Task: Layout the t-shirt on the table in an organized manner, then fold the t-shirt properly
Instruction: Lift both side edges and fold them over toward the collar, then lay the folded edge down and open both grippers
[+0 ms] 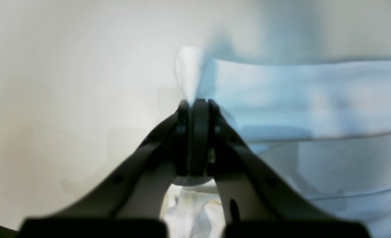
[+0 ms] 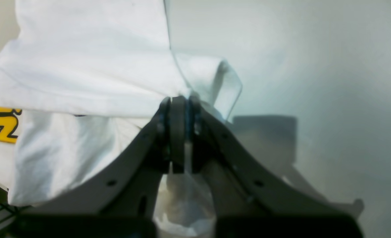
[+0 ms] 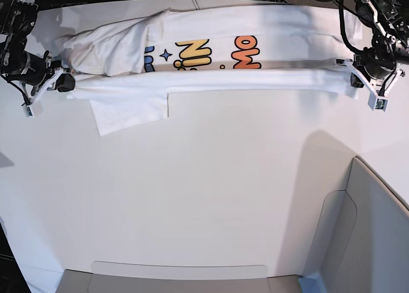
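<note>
Tension along the stretched edge is what this step seems to depend on: the t-shirt [image 3: 211, 63] lies across the far side of the surface [image 3: 211, 197], with one long folded edge pulled into a straight band between the two hands. The left hand [image 3: 358, 76] is pinched shut on the cloth at one end of that band, and the right hand [image 3: 61, 82] is pinched shut on the other end; both wrist views show fabric squeezed between closed jaws. To fold well, both hands would best travel together at the same height and pace, keeping the band taut so it lands parallel to the printed lettering and without wrinkles. One sleeve [image 3: 128, 111] hangs out below the band near the right hand and may need tucking. Open room is plentiful toward the near side; the grey panel [image 3: 364, 235] at the near corner, on the left arm's side, is well apart from the shirt.
</note>
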Robot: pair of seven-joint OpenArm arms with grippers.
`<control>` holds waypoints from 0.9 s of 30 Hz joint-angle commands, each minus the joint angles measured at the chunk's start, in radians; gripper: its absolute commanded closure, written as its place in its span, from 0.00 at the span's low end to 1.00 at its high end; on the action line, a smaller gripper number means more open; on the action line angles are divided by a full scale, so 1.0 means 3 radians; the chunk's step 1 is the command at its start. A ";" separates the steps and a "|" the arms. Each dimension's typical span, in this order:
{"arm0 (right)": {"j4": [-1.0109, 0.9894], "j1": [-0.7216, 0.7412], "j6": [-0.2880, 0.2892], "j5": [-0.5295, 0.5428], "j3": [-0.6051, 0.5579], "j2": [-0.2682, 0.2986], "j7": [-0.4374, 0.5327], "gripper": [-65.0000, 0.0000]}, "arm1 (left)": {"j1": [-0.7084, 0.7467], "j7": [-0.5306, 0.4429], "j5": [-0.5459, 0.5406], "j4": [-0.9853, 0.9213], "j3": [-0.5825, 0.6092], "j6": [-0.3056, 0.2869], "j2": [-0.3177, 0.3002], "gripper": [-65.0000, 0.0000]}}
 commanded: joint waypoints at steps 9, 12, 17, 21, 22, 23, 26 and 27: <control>0.0035 -0.0019 0.0019 0.0018 0.0033 0.0067 0.0038 1.00 | 0.0041 -0.0045 0.0013 0.0047 -0.0018 0.0006 -0.0010 1.00; 0.0035 -0.0024 0.0019 0.0018 0.0028 0.0057 0.0038 1.00 | 0.0041 -0.0045 0.0013 0.0047 -0.0013 0.0006 -0.0005 1.00; 0.0035 -0.0024 0.0014 0.0013 0.0028 0.0021 0.0038 1.00 | 0.0108 -0.0045 0.0019 0.0047 -0.0013 0.0006 -0.0005 1.00; 0.0035 -0.0024 0.0004 0.0013 0.0012 0.0016 0.0038 1.00 | 0.0133 -0.0045 0.0019 0.0047 -0.0013 0.0006 -0.0005 1.00; 0.0035 -0.0029 0.0004 0.0013 0.0007 0.0016 0.0038 1.00 | 0.0138 -0.0045 0.0019 0.0042 -0.0013 0.0006 -0.0005 1.00; 0.0035 -0.0029 0.0004 0.0013 0.0007 0.0016 0.0038 1.00 | 0.0149 -0.0045 0.0019 0.0042 -0.0013 0.0006 -0.0005 1.00; 0.0035 -0.0039 -0.0002 0.0013 0.0002 0.0021 0.0033 1.00 | 0.0195 -0.0045 0.0019 0.0042 -0.0007 0.0006 -0.0005 1.00; 0.0035 -0.0065 -0.0002 0.0013 0.0002 0.0021 0.0033 1.00 | 0.0195 -0.0045 0.0019 0.0042 -0.0007 0.0006 -0.0005 1.00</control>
